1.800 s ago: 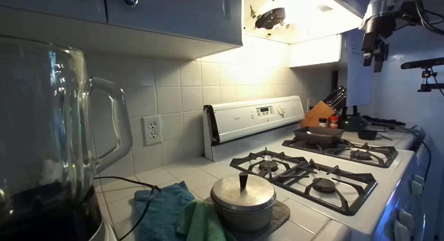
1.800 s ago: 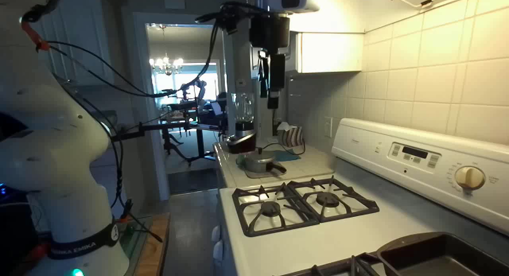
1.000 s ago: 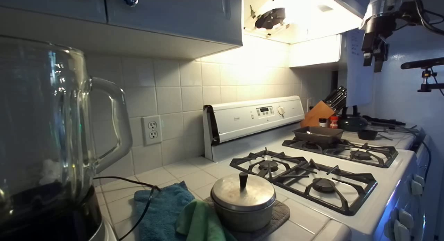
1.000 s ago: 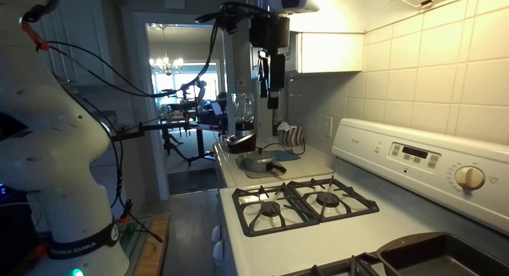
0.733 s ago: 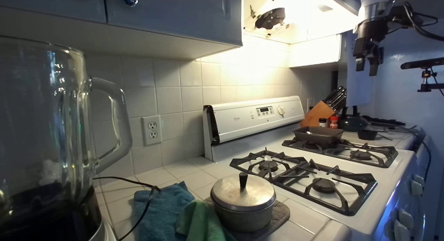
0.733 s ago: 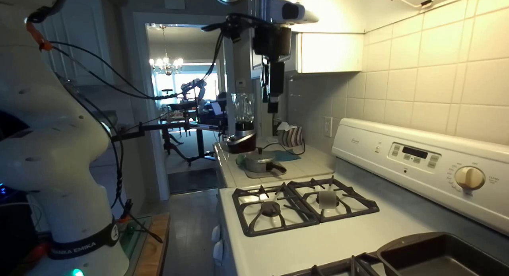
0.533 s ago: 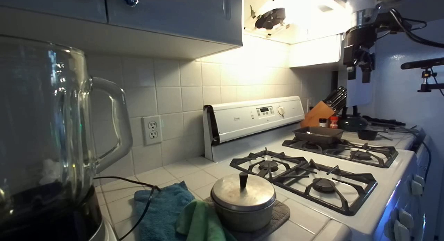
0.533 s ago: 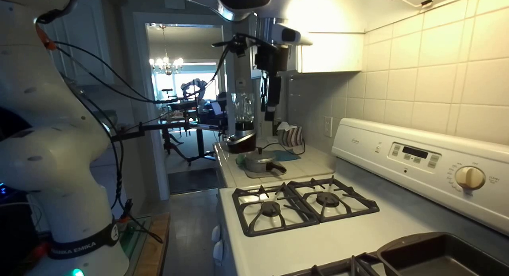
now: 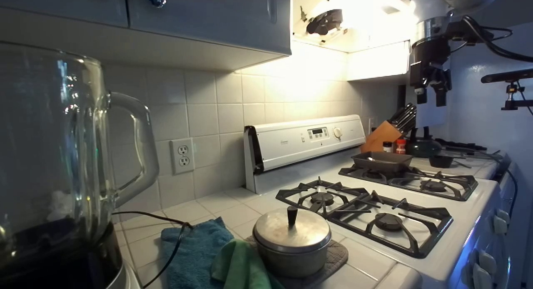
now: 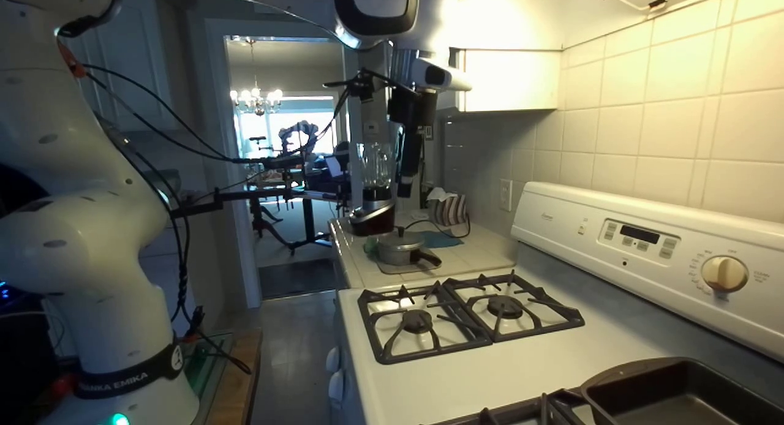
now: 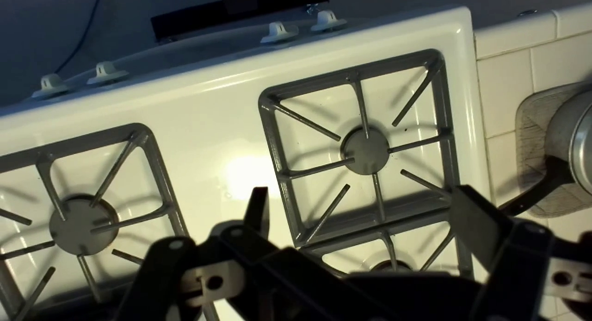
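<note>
Hanging well above the stove (image 11: 217, 126), the gripper (image 9: 431, 100) holds nothing, its jaws wide apart;
below lies the grate (image 11: 407, 206); the pot (image 9: 293, 260) sits under its lid (image 9: 306, 235) on a pad (image 9: 339, 255), on the counter (image 9: 237, 220) just beside the stove, handle (image 11: 539, 190) reaching stoveward; a low sideways sweep could strike that handle and spin the pot, perhaps shedding the lid; coming down too far, through misjudged height, could jam a finger (image 11: 476, 219) against the grate.
</note>
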Motion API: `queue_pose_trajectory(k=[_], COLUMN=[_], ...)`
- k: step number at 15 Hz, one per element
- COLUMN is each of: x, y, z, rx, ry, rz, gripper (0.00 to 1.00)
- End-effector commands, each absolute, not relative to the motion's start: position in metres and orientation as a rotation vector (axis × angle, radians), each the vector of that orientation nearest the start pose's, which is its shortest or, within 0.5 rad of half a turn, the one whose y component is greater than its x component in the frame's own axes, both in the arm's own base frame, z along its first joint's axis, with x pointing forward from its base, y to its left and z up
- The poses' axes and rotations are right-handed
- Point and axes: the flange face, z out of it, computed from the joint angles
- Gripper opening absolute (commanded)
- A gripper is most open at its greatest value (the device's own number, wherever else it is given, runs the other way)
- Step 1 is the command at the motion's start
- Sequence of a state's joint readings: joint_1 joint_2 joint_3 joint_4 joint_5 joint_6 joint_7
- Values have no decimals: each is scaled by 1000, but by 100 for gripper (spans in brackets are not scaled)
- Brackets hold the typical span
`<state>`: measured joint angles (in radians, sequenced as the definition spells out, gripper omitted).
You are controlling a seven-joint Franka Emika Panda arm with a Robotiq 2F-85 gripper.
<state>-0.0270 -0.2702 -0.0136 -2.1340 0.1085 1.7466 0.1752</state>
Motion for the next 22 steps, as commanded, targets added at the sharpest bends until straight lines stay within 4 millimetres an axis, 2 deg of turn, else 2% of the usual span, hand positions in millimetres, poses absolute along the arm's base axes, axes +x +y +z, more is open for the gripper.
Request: queue_pose_trajectory(k=[1, 7, 9, 11, 15, 22], x=[443, 413, 410, 416, 436, 458], y=[-12, -11, -6, 4, 41, 133], z=[498, 465, 457, 450, 437, 417], rx=[-2950, -2867, -2858, -2844, -2888, -3004], ry=[450, 533, 588, 675, 675, 516], rz=[217, 277, 246, 172, 73, 11], gripper=[100, 100, 100, 100, 100, 100])
